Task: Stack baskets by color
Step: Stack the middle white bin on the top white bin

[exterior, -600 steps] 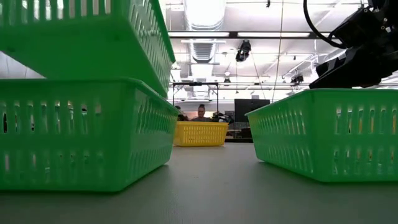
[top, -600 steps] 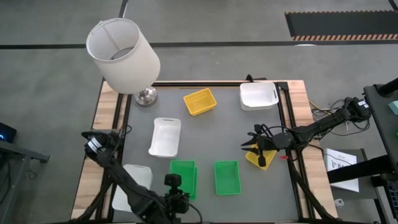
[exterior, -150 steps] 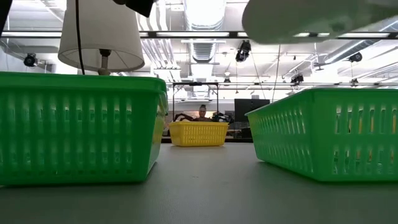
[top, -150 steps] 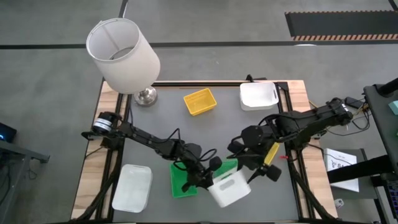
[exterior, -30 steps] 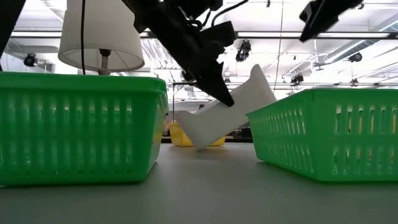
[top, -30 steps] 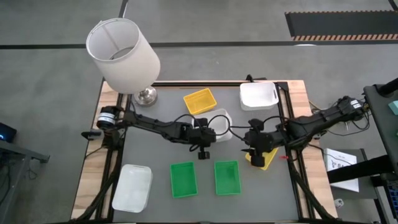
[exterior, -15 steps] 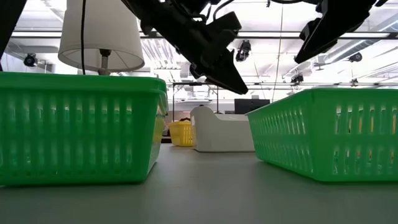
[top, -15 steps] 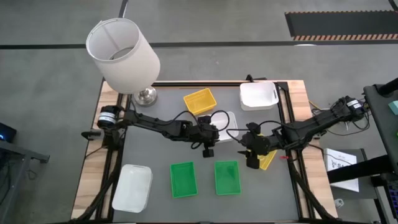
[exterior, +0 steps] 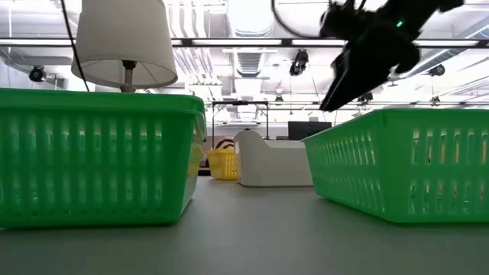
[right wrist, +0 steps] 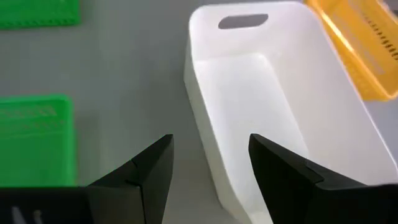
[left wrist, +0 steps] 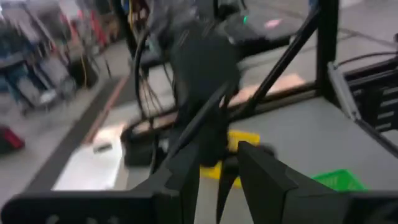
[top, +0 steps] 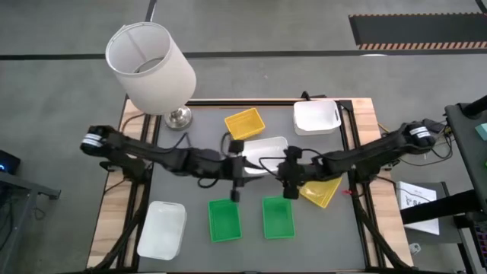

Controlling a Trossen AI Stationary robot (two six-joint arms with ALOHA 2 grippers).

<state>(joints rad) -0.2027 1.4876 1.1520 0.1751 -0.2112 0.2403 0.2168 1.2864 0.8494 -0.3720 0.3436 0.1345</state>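
Note:
A white basket (top: 262, 151) sits flat on its bottom at mid-table, also seen in the right wrist view (right wrist: 280, 124) and the low view (exterior: 273, 162). My left gripper (top: 235, 192) hovers open just left of it, above a green basket (top: 224, 219). My right gripper (top: 288, 189) hangs open above the white basket's near edge, with nothing between its fingers (right wrist: 208, 177). A second green basket (top: 278, 217) lies below it. Yellow baskets lie at the far middle (top: 244, 123) and at the right (top: 321, 192).
Two more white baskets lie at the far right (top: 316, 116) and the near left (top: 161, 228). A white lamp (top: 151, 68) on a metal base stands at the far left corner. Bare mat shows between the lamp and the near-left basket.
My left gripper has opened and let go of the white basket, which was tilted and now sits flat on the table. That gripper has risen and drawn back toward the table's left and near edge. My right gripper has come down and toward the left, closer to the white basket.

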